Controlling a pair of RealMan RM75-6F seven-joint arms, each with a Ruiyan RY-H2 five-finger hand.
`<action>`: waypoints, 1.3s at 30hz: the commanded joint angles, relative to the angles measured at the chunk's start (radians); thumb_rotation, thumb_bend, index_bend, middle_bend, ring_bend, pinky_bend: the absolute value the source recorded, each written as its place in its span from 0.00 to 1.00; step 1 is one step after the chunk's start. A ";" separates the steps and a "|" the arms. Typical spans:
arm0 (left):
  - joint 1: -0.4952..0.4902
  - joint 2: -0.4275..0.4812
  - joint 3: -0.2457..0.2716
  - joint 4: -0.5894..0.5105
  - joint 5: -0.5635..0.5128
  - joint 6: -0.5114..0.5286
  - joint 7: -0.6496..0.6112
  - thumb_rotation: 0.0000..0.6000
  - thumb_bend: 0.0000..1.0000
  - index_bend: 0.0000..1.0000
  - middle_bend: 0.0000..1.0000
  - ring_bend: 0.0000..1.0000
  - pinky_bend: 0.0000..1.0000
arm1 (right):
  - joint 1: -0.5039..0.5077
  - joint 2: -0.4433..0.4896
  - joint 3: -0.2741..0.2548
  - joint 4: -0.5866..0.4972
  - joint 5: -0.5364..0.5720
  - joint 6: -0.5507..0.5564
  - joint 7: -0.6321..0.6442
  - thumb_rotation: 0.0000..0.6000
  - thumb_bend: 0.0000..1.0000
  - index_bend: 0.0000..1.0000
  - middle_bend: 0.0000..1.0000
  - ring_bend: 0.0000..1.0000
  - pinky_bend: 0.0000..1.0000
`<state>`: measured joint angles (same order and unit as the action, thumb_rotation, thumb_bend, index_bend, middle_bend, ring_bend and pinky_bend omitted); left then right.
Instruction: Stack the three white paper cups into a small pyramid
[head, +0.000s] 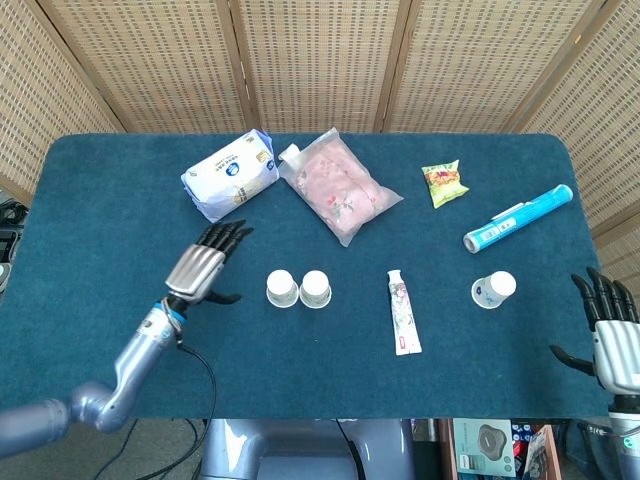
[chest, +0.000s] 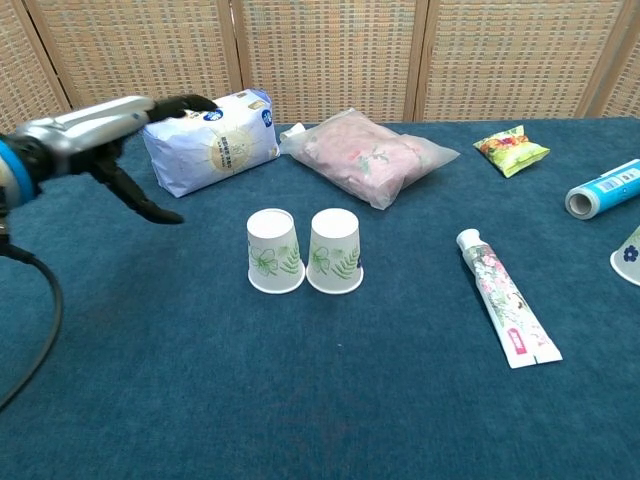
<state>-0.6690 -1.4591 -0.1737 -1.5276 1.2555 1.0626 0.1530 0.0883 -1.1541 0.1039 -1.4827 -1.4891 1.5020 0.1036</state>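
Note:
Two white paper cups with green leaf prints stand upside down side by side mid-table: the left cup and the right cup, rims nearly touching. A third white cup stands upside down far to the right, cut off at the chest view's edge. My left hand hovers open, fingers spread, well left of the cup pair and holding nothing. My right hand is open at the table's right front corner, right of the third cup.
A white-and-blue tissue pack and a pink plastic bag lie behind the cups. A toothpaste tube lies between the pair and the third cup. A green snack packet and a blue tube lie at the back right.

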 joint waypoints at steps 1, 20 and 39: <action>0.123 0.153 0.039 -0.126 0.005 0.160 0.102 1.00 0.15 0.00 0.00 0.00 0.00 | 0.015 0.003 -0.007 -0.008 -0.009 -0.028 -0.002 1.00 0.00 0.00 0.00 0.00 0.00; 0.433 0.389 0.122 -0.248 0.110 0.483 -0.079 1.00 0.15 0.00 0.00 0.00 0.00 | 0.384 -0.004 0.084 0.053 0.141 -0.569 -0.036 1.00 0.00 0.01 0.06 0.00 0.03; 0.432 0.420 0.084 -0.252 0.089 0.399 -0.099 1.00 0.15 0.00 0.00 0.00 0.00 | 0.467 -0.108 0.049 0.212 0.298 -0.726 -0.145 1.00 0.19 0.19 0.31 0.21 0.32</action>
<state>-0.2373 -1.0388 -0.0887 -1.7793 1.3458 1.4632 0.0531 0.5540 -1.2596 0.1560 -1.2752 -1.1941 0.7781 -0.0381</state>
